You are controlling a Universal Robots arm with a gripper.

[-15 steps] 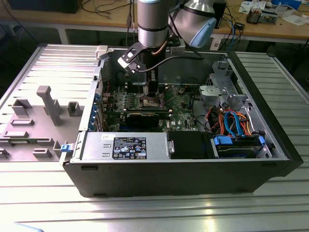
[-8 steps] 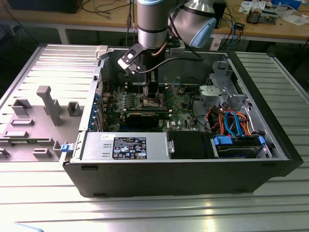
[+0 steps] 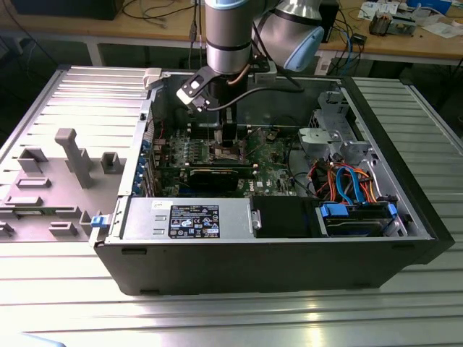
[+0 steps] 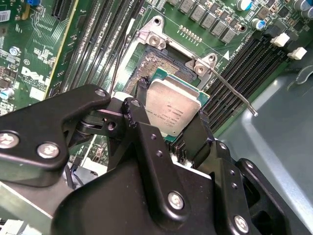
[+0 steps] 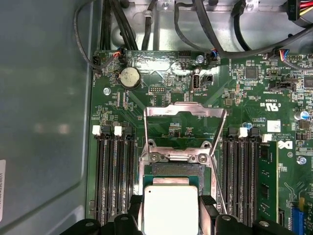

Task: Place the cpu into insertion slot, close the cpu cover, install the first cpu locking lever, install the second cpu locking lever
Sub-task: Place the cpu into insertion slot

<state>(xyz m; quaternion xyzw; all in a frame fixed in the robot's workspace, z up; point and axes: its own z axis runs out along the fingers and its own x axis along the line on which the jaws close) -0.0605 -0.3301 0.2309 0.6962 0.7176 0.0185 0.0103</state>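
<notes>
The cpu (image 4: 173, 110) sits clenched in the gripper (image 4: 172, 115). A black finger (image 4: 198, 134) presses against each of 2 opposite edges, and the silver-grey top faces up. It hangs partly over the insertion slot (image 4: 154, 63), whose tan-gold contact field is bare on the side away from the claw. I cannot tell whether the chip's underside touches the socket.

In the first wrist view the cpu cover (image 5: 185, 108) stands swung open and tilted up from the socket's hinge, with green board showing through its window. A thin wire locking lever (image 4: 234, 89) stands released and angles away from a socket corner over the neighbouring slots.

Banks of long black memory slots (image 5: 113, 176) run close along 2 sides of the socket, so there is little room sideways. Above the socket nothing stands but the claw. Beyond the open cover are a round coin battery (image 5: 129, 77) and dark cables (image 5: 195, 24) along the board's edge.

In the exterior view the arm (image 3: 228, 29) drops straight down into the open computer case (image 3: 275, 264), well inside its walls.
</notes>
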